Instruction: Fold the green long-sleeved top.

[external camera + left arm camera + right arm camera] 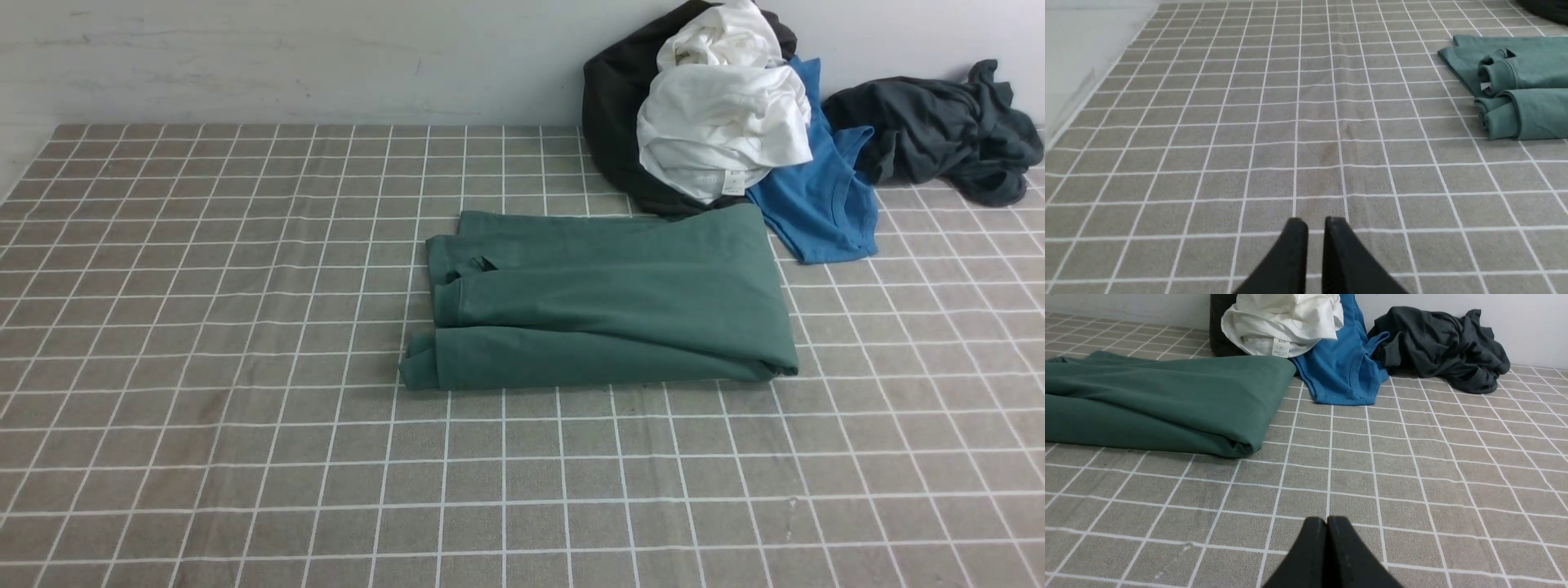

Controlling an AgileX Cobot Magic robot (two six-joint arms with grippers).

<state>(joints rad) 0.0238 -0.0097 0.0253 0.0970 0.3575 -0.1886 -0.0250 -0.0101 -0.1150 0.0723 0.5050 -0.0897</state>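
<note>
Top (pixel 604 302) lying folded mid-counter; left pincer (pixel 1316 224) barely parted, right pincer (pixel 1327 522) closed, both empty. Risk: loose cuffs springing open, folds slipping.

Worktop (pixel 204 457) covered by a taupe-grey cloth with a white grid, lightly creased, a few faint darker stains near the middle. Plain off-white wall (pixel 286 57) runs along the far edge, scuffed in places; a pale bare strip (pixel 1081 49) borders the cloth on the left side. Light is even and diffuse, shadows soft.
</note>
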